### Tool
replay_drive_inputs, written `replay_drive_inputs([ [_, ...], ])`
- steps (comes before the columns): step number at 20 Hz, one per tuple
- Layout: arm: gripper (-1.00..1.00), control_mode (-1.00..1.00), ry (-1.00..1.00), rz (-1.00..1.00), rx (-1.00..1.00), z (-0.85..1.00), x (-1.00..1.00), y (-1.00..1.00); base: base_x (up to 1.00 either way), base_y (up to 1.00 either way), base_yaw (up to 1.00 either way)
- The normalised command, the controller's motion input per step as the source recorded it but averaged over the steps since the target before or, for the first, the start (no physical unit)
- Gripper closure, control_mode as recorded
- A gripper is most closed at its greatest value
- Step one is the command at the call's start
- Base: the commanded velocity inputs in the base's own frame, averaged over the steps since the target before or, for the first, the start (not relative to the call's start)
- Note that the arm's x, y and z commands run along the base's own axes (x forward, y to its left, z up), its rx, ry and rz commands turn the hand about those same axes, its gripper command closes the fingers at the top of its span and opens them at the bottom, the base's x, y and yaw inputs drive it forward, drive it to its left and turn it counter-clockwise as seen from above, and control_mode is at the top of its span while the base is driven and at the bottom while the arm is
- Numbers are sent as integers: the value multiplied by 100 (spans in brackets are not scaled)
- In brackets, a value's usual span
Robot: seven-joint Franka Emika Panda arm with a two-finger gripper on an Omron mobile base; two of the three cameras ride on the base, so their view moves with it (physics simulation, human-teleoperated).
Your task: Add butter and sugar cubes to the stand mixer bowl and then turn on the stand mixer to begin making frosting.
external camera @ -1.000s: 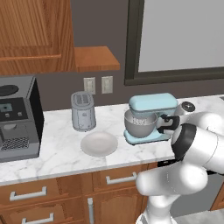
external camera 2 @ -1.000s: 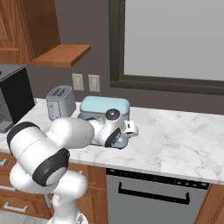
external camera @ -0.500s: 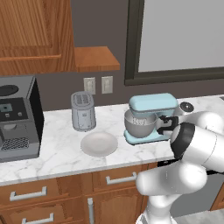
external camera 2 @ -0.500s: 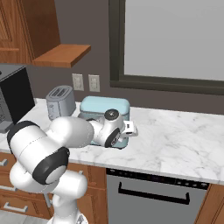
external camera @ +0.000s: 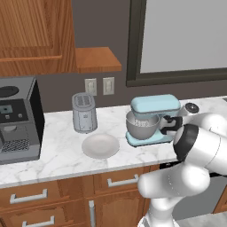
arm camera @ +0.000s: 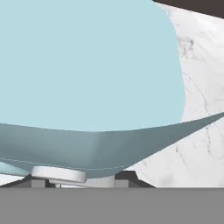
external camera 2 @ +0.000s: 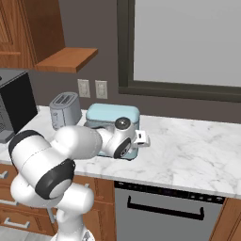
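Note:
The light-blue stand mixer [external camera: 155,106] stands on the marble counter, with the steel stand mixer bowl [external camera: 141,126] under its head. My gripper [external camera: 170,125] presses against the mixer's right side, low by the base. In the hand view the mixer's blue body [arm camera: 87,65] looms close. A small pale round knob [arm camera: 57,174] sits between my dark fingertips [arm camera: 127,178], and the gripper [arm camera: 78,180] is open around it. From the right base view my wrist covers the mixer's [external camera 2: 113,115] near side. The butter and sugar cubes are hidden; I cannot see into the bowl.
A flat pale plate [external camera: 100,145] lies left of the mixer, near the counter's front edge. A grey toaster [external camera: 84,113] stands behind it and a black coffee machine [external camera: 15,119] at far left. Bare marble [external camera 2: 197,146] stretches right of the mixer.
The jaws are still open around the knob at the mixer's side. The arm and the things on the counter have hardly moved.

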Motion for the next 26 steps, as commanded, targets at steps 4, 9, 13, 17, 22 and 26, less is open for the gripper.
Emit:
replay_drive_inputs([
  [4,100,-100,0,0,5,30,0,-56,0,0,0],
  [9,100,-100,0,0,4,20,0,-65,0,0,0],
  [13,100,-100,0,-2,1,7,0,-80,0,0,0],
  [17,100,-100,2,-6,0,2,0,-88,0,0,0],
  [22,100,-100,1,-6,0,12,0,-93,0,0,0],
  [26,100,-100,0,-3,0,3,0,-89,0,0,0],
])
